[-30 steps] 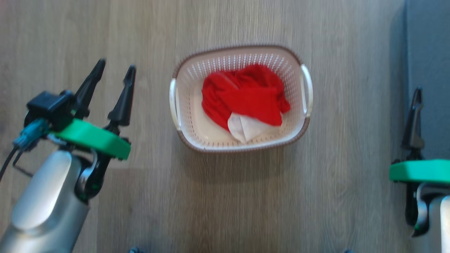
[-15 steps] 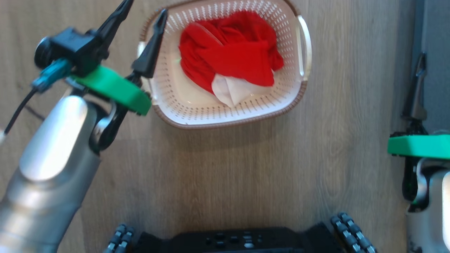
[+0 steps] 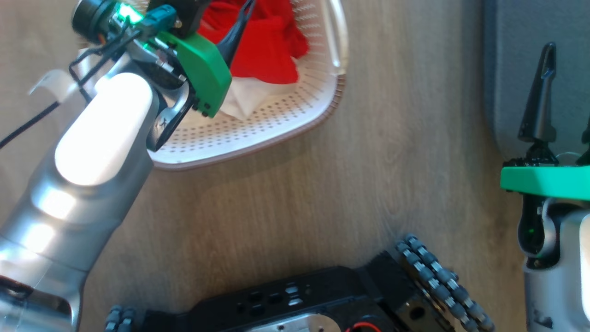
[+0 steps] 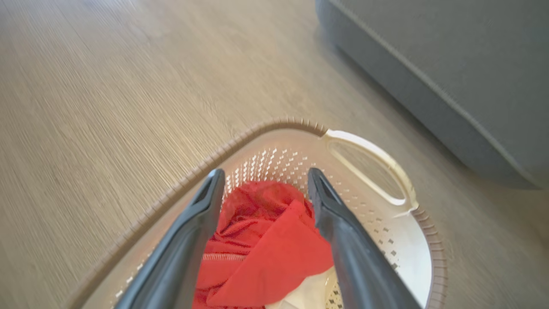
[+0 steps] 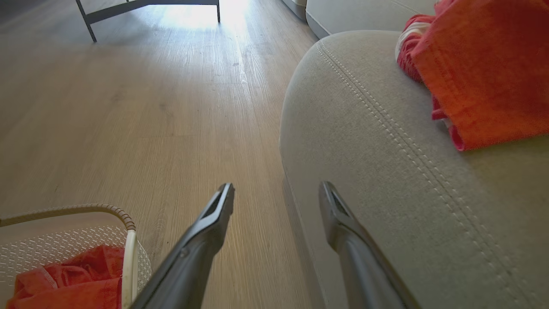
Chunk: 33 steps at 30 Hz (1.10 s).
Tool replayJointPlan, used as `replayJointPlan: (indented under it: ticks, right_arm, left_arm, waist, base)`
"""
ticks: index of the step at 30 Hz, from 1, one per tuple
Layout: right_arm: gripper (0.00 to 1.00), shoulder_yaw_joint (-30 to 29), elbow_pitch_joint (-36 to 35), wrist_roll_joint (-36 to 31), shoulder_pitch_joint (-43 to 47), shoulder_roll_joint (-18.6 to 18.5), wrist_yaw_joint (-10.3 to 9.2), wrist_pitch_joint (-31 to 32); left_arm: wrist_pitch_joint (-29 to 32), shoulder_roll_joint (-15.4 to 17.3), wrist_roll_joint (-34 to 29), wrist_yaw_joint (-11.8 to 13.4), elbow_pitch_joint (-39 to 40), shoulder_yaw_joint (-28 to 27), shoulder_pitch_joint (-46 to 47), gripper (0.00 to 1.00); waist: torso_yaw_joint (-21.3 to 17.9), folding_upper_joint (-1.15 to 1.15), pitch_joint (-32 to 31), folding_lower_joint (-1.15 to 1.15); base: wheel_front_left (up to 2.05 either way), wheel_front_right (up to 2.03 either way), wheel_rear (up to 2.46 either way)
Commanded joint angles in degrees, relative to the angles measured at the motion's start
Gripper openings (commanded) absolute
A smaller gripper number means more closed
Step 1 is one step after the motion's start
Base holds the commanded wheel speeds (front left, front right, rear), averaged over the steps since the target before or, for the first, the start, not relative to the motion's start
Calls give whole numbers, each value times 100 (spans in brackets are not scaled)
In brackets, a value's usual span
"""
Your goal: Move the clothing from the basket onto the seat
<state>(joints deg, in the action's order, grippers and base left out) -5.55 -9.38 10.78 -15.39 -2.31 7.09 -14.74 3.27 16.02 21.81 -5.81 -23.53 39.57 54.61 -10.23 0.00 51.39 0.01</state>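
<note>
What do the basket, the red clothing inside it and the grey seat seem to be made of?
The basket looks like moulded cream plastic, smooth, with punched holes; its brown rim imitates weave. The clothing seems thin soft fabric, perhaps synthetic: it folds and creases. The seat looks like matte grey woven upholstery, grainy, with pale stitching.

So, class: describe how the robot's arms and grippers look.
The left gripper and right gripper each have two long, dark, tapering fingers on a bright green wrist plate and silver forearm. The left wrist also carries a teal connector, black cables.
</note>
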Motion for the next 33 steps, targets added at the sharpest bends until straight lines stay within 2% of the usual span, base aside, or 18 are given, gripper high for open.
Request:
replayJointPlan:
  ticks: [1, 4, 12, 21, 33]
  right_arm:
    - [100, 96, -192, 49, 243, -56, 40, -26]
    - [100, 146, -268, 196, 394, -56, 40, -26]
    - [100, 294, -527, 296, 586, -56, 40, -26]
    - [100, 413, -689, 307, 697, -56, 40, -26]
    - [100, 510, -821, 269, 885, -56, 40, -26]
  left_arm:
    - [56, 126, -60, 57, 99, -107, 18, 100]
    - [405, 174, -176, 184, -241, 27, 1, 100]
    - [647, 302, -193, 187, -828, 71, 173, 100]
    - [771, 493, -85, 171, -1406, -53, 482, 100]
    - [710, 468, 106, 43, -1860, -28, 625, 100]
  waist:
    - [-215, 0, 165, -1]
    - [-434, 0, 318, -1]
    - [-678, 0, 684, -1]
    - [-737, 0, 904, -1]
    - [-654, 0, 981, -1]
  base:
    - [0, 0, 0]
    - [0, 0, 0]
    - [0, 0, 0]
    - [0, 0, 0]
    - [0, 0, 0]
